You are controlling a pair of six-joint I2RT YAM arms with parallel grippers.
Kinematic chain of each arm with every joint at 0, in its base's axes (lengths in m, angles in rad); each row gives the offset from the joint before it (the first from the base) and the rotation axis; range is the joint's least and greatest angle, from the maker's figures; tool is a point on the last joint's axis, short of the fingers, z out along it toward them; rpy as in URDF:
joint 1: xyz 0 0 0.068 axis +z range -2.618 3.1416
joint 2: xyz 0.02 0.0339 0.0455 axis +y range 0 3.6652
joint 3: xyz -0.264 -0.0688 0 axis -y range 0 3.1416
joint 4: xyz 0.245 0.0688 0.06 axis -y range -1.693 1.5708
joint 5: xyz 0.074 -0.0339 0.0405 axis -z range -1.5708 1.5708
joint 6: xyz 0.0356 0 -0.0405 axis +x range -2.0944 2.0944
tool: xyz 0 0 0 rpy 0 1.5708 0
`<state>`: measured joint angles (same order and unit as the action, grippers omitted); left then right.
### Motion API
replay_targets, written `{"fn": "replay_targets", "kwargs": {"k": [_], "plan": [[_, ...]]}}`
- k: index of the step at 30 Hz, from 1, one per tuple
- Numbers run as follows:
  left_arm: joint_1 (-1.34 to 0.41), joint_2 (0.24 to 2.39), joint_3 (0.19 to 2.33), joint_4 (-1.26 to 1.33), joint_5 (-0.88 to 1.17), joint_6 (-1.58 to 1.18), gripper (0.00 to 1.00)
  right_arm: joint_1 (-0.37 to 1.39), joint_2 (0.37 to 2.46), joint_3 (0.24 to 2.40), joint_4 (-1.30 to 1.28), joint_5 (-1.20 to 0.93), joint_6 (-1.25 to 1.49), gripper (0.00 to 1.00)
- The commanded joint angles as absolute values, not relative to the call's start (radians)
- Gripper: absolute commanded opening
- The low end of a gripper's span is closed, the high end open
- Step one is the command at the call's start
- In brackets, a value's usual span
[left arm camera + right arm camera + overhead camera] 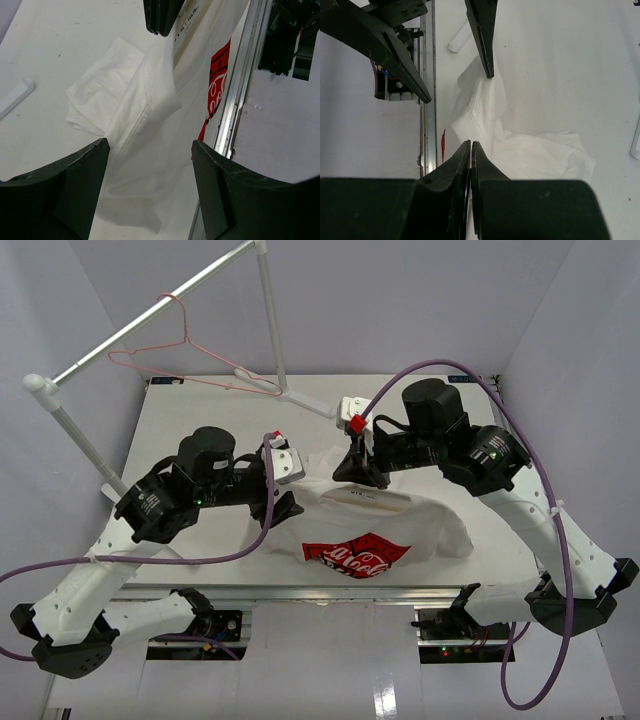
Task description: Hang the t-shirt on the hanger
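**Entry: the t-shirt [400, 525].** White, red logo patch [355, 555] facing up. It hangs well above the desk [200, 410] near the front edge, held up by one fold.

**Right fingers [480, 170]:** pressed together, pinching that raised fold.

**Left fingers [75, 185]:** apart, straddling a stitched hem, holding nothing.

**The hanger:** we find it in the top view. It is a thin pink wire hanger [188, 340] and hangs on the rail [150, 312].

**Handling note:** we judge the step to be taking a second hold on the cloth. The left fingers should close on a single layer of the hem. Both holds should then draw apart gently, keeping the cloth off the desk's front edge.
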<state>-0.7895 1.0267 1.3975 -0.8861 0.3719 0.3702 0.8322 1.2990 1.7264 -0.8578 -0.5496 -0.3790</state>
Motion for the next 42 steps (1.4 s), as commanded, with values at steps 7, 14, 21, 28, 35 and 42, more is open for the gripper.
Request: {"fn": "replay_targets", "kwargs": {"k": [7,14,21,28,35,42], "plan": [[-0.790,0.974,1.543,-0.928,0.304,0.314,0.78,0.833,1.270,1.727,-0.794,-0.583,-0.385,0.08],[-0.790,0.998,1.468,-0.910,0.372,0.356,0.78,0.833,1.279,1.717,-0.779,-0.609,-0.390,0.08],[-0.790,1.061,1.426,-0.848,0.415,0.377,0.78,0.833,1.283,1.717,-0.765,-0.648,-0.405,0.08],[-0.790,1.095,1.400,-0.844,0.509,0.399,0.73,0.833,1.286,1.712,-0.754,-0.647,-0.410,0.08],[-0.790,1.083,1.345,-0.862,0.588,0.403,0.46,0.833,1.296,1.717,-0.738,-0.663,-0.408,0.08],[-0.790,1.072,1.301,-0.850,0.591,0.318,0.00,0.833,1.313,1.729,-0.721,-0.658,-0.380,0.08]]}}
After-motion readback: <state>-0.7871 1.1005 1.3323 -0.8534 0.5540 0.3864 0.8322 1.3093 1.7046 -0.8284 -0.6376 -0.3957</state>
